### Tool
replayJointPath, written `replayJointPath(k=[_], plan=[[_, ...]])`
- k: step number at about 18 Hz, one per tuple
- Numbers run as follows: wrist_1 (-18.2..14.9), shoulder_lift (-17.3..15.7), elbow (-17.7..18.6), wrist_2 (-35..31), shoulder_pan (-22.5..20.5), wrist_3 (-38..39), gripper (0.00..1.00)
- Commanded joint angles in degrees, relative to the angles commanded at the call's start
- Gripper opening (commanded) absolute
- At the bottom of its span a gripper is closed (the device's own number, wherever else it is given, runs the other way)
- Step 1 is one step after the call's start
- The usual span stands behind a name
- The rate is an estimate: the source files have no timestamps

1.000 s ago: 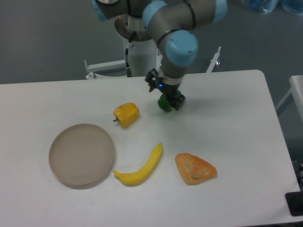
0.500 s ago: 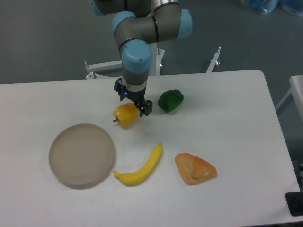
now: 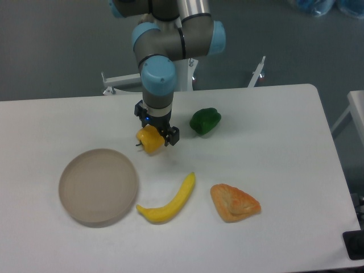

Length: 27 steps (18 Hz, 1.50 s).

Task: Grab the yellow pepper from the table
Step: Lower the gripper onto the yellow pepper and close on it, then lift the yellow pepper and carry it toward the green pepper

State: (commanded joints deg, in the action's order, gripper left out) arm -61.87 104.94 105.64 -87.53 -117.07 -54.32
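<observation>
From my remote station: arm comes down from the top centre of the frame, wrist pointing nearly straight down, hand [image 3: 155,132] low over the yellow pepper [image 3: 148,140]. Dark fingers sit on either side of the pepper's upper right part; I cannot tell whether they are clamped on it or just beside it. Pepper is left of frame centre on the white surface [image 3: 273,148], blocky and lobed, short dark stem pointing left.

Round shallow plate [image 3: 98,186], matte grey-brown, lower left; I see nothing in it.

Green pepper [image 3: 205,120], glossy, right of the hand and apart from it. Long curved banana [image 3: 169,202], smooth yellow, lower centre. Orange wedge-shaped pastry [image 3: 234,203], flaky-looking, to its right.
</observation>
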Motion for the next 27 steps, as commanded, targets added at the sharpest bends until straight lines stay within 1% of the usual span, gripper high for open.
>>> replayJointPath(k=[4,7,10,11,12,13,15,17,20,22,24,26,27], plan=[[-0.09,0.0,0.7,-0.71,1.32,0.18,1.0],[-0.09,0.0,1.23,-0.71,1.5,0.18,1.0],[0.0,0.79,1.23,-0.71,1.67,0.09,0.99],[-0.09,1.23,1.23,-0.71,1.85,0.09,0.82],[0.09,1.32,1.23,-1.4,1.85,0.17,0.62],[-0.09,1.32,1.23,-2.54,1.94,0.18,0.45],[-0.09,1.67,0.88,-3.08,1.94,0.09,0.16],[-0.18,1.67,-0.61,-2.91,1.85,0.09,0.03],[-0.44,1.41,-4.03,-2.38,0.45,-0.35,0.03],[-0.97,1.84,-7.02,-1.94,-1.57,-0.61,0.03],[-0.97,2.02,-8.08,-1.24,-3.59,-0.79,0.04],[-1.32,2.02,-10.1,-0.54,-7.53,-0.97,0.04],[-2.1,2.02,-10.98,-0.27,-8.77,-1.49,0.04]])
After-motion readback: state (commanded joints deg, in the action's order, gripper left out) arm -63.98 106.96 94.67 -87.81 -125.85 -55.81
